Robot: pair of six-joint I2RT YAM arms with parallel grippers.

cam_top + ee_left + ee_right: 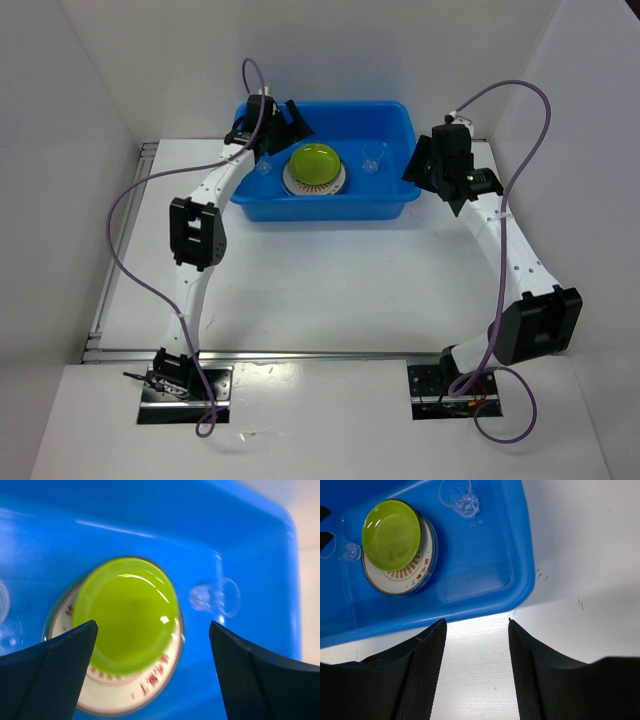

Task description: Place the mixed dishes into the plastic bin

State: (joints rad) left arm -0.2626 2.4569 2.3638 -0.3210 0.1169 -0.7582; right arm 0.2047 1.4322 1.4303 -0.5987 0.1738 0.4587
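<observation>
The blue plastic bin point(322, 212) stands at the back of the table. Inside it a lime-green plate point(313, 162) lies on top of an orange-sunburst plate point(336, 183), with lower plates hidden beneath. A clear cup point(374, 158) stands upright to their right and another clear cup point(264, 166) to their left. My left gripper point(296, 120) hangs open over the bin's back left corner; its wrist view shows the lime-green plate point(125, 615) below the empty jaws point(152, 630). My right gripper point(428, 172) is open and empty, just right of the bin, over bare table point(477, 625).
White walls close in the table on the left, back and right. An aluminium rail point(112, 290) runs along the table's left edge. In the right wrist view the bin's rounded corner point(526, 575) lies just beyond my fingertips.
</observation>
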